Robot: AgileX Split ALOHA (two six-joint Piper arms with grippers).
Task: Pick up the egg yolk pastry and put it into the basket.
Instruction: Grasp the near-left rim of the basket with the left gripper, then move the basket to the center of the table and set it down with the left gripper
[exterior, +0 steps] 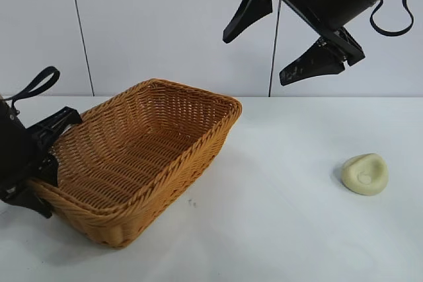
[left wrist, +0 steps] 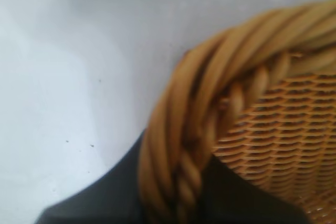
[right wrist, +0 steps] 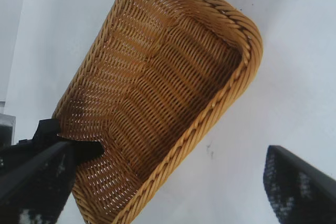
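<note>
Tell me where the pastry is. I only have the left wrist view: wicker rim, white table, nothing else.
Observer: The egg yolk pastry sits on the table at the exterior view's right, well apart from the basket.
Operator: Anything in the basket?
Observer: No, it is empty.
Operator: Right arm?
Observer: The right gripper hangs open, high above the table, over the stretch between basket and pastry.
</note>
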